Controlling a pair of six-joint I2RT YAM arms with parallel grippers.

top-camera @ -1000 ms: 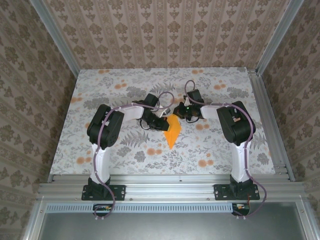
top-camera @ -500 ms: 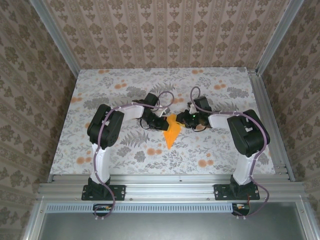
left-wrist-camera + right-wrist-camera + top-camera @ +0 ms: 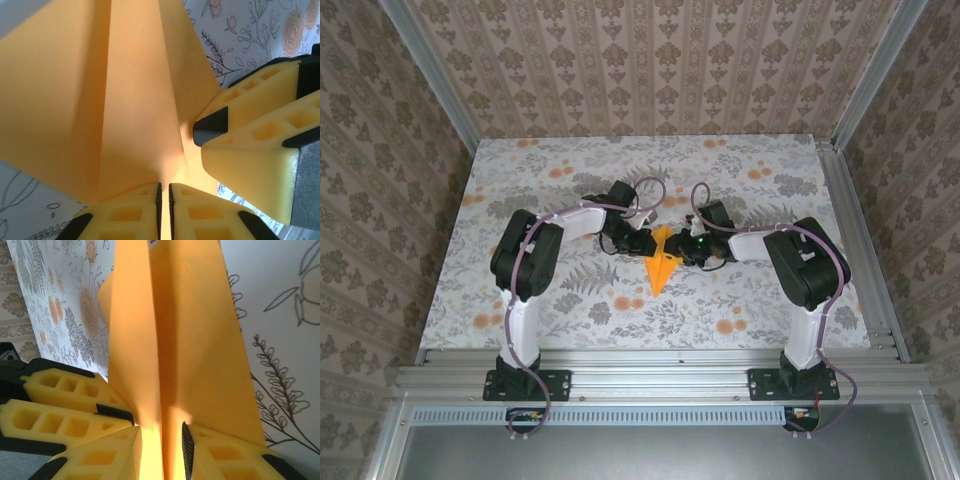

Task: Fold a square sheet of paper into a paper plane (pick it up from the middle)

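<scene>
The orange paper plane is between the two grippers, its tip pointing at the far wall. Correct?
Wrong on direction. The paper plane is between the left gripper and the right gripper, but its tip points toward the arm bases; the top external view shows it.

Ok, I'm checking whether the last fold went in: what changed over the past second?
The right claw moved nearer, level with the left claw, its elbow swinging outward, and its jaws now apart around the centre fold. The bright orange folded paper narrowed from a broad wedge to a slim dart. The left claw and the dart's near-pointing tip stayed put.
</scene>
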